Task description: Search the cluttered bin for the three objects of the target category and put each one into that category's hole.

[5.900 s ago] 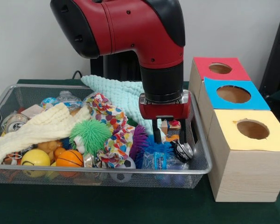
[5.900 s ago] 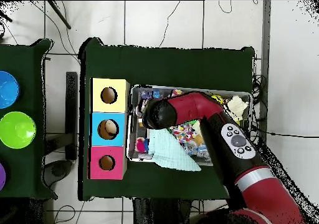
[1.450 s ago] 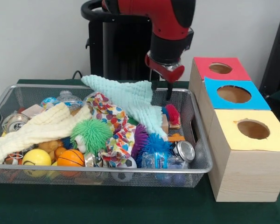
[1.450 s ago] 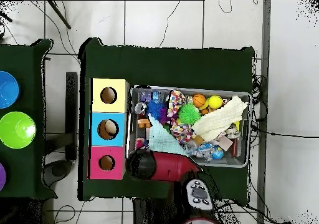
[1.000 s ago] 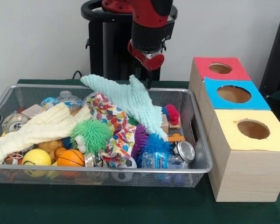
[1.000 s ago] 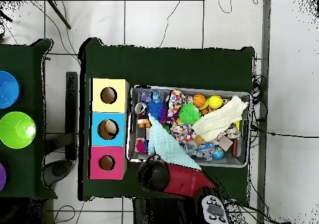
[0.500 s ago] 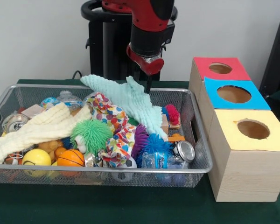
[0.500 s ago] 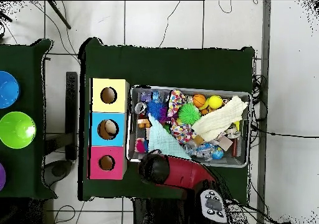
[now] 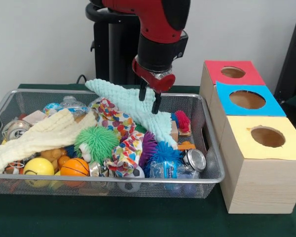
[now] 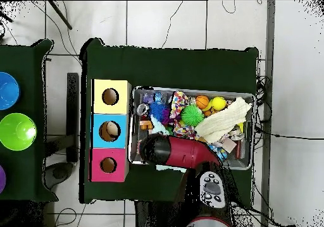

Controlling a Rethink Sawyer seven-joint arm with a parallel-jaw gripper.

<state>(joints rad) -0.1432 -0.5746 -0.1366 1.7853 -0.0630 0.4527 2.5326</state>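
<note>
Mint cloth [image 9: 138, 106] partly hidden overhead by arm; claw [image 9: 150, 101] fingers apart above it.

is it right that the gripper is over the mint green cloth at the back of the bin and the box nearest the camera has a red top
Not quite. The gripper is over the mint green cloth at the back of the bin, but the front view shows the nearest box has a yellow top. The red-topped box is the farthest one.
</note>
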